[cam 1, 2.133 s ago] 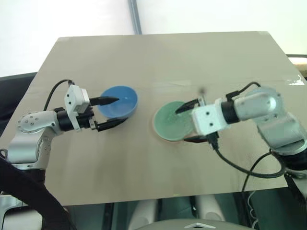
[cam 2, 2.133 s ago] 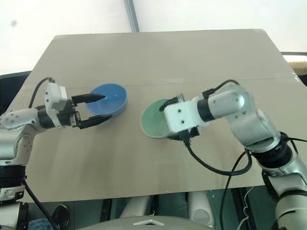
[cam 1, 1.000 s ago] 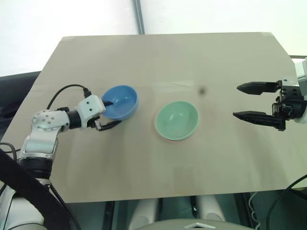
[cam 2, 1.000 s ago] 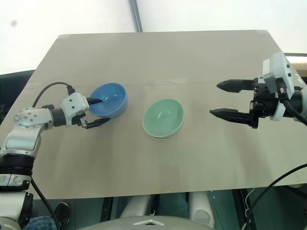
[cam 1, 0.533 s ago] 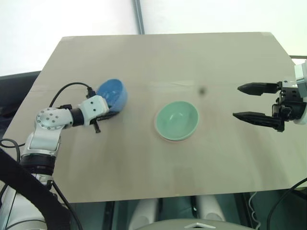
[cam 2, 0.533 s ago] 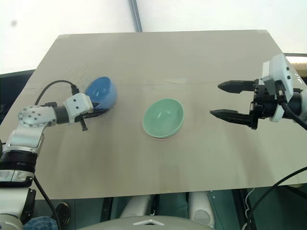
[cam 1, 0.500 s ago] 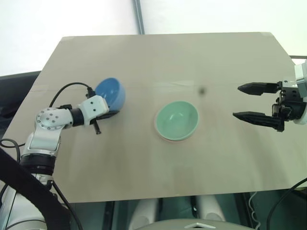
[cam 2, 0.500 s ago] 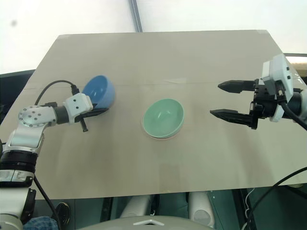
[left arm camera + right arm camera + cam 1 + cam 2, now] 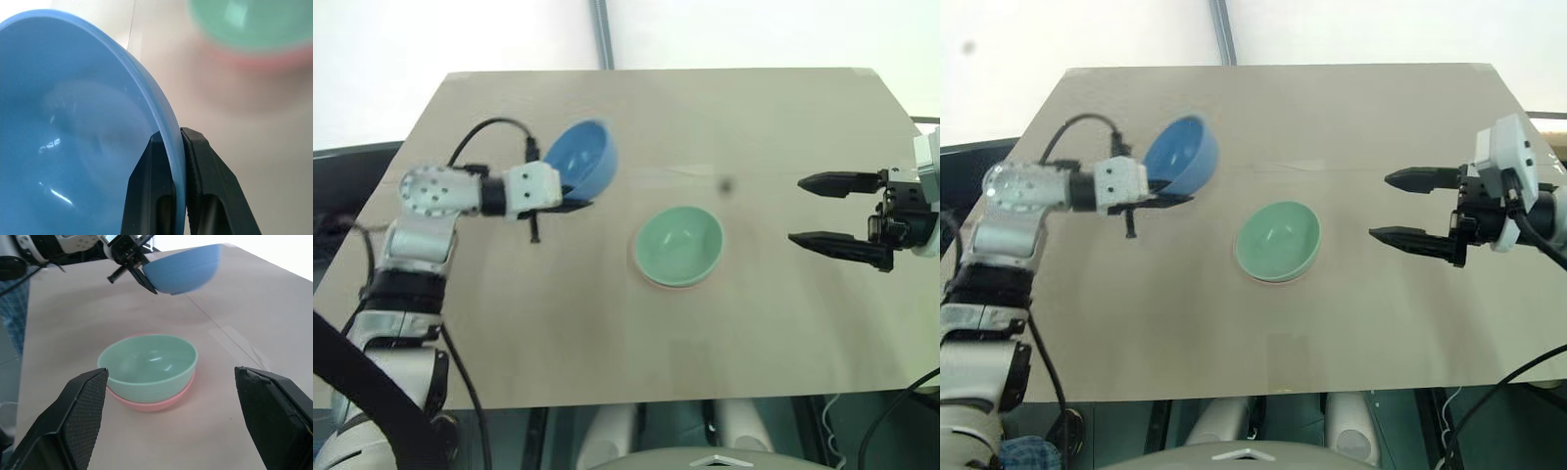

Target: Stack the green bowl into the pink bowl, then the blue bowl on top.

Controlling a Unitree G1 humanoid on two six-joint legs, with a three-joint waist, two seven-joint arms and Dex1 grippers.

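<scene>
One second earlier the blue bowl sat on the bench; now the left fingers pinched its rim, lifted toward ten o'clock of the green bowl, nested in the pink bowl. Right fingers stayed spread, empty.

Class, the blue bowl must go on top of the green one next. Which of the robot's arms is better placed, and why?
Left. The left gripper is shut on the blue bowl, lifted above the table. The right gripper is open and empty, off to the other side of the green bowl in the pink bowl.
</scene>
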